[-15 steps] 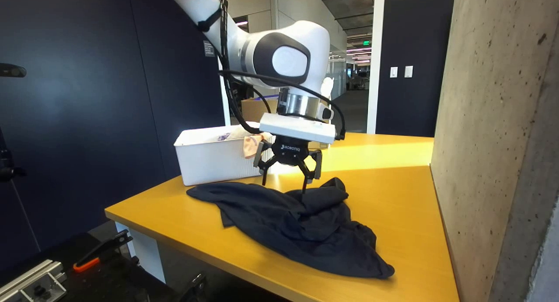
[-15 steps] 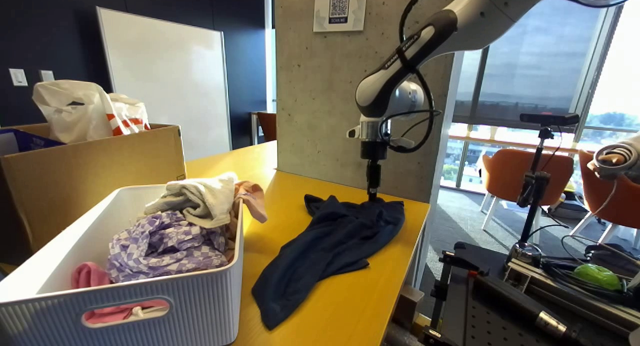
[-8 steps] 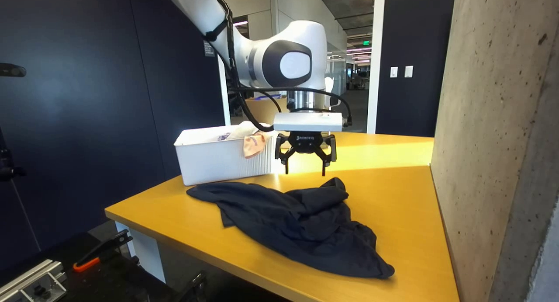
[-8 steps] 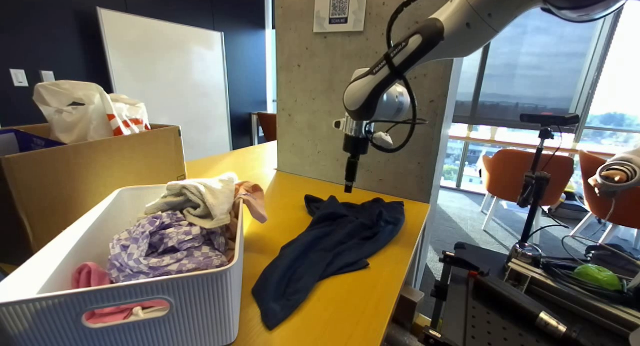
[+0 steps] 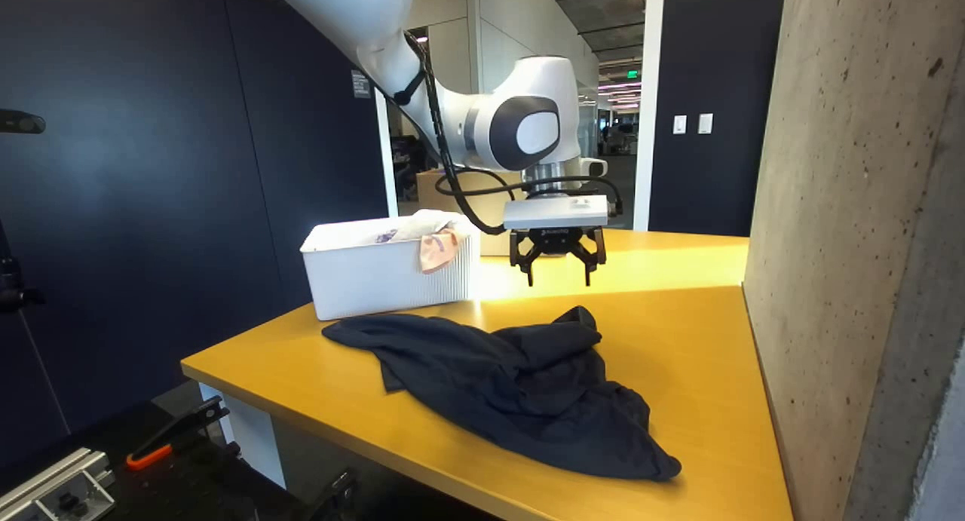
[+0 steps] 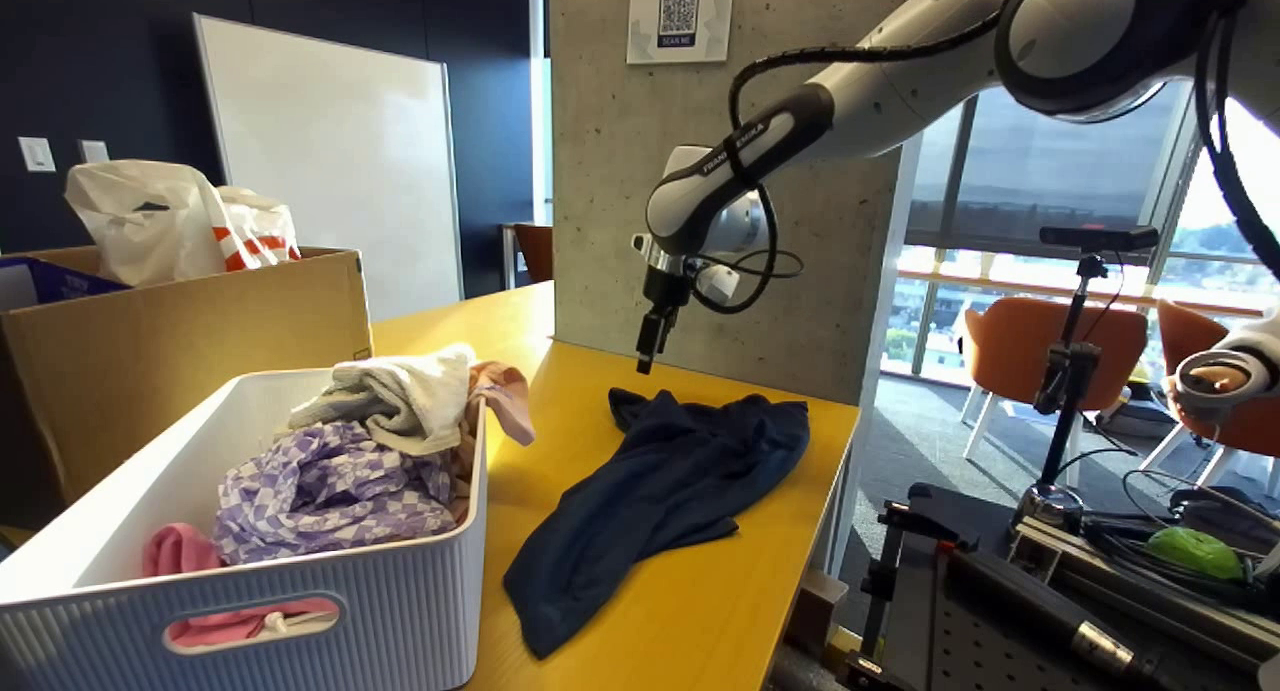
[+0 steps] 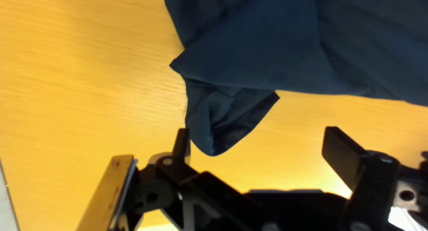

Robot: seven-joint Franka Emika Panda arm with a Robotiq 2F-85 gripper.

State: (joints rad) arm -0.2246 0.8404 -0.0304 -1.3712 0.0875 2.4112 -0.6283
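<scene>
A dark navy cloth (image 5: 520, 389) lies crumpled on the yellow table (image 5: 701, 370), one narrow end stretched toward the white bin. My gripper (image 5: 559, 281) hangs in the air past the cloth's far side, jaws wide apart and holding nothing. From the side, the gripper (image 6: 645, 366) is above the table near the folded corner of the cloth (image 6: 660, 491), apart from it. Looking down in the wrist view, the cloth (image 7: 260, 53) fills the upper right, and its folded tip reaches toward the left finger (image 7: 181, 145). Between the fingers of the gripper (image 7: 257, 137) mostly bare table shows.
A white ribbed bin (image 6: 480, 571) holds a purple checkered cloth (image 6: 330, 501), a grey-white towel (image 6: 400, 401) and pink pieces. Behind it stands a cardboard box (image 6: 200, 341) with plastic bags. A concrete pillar (image 5: 852, 227) borders the table.
From beside the cloth's upper folds, my gripper has travelled level away over the table, with its fingers apart throughout. The cloth and bin look unmoved.
</scene>
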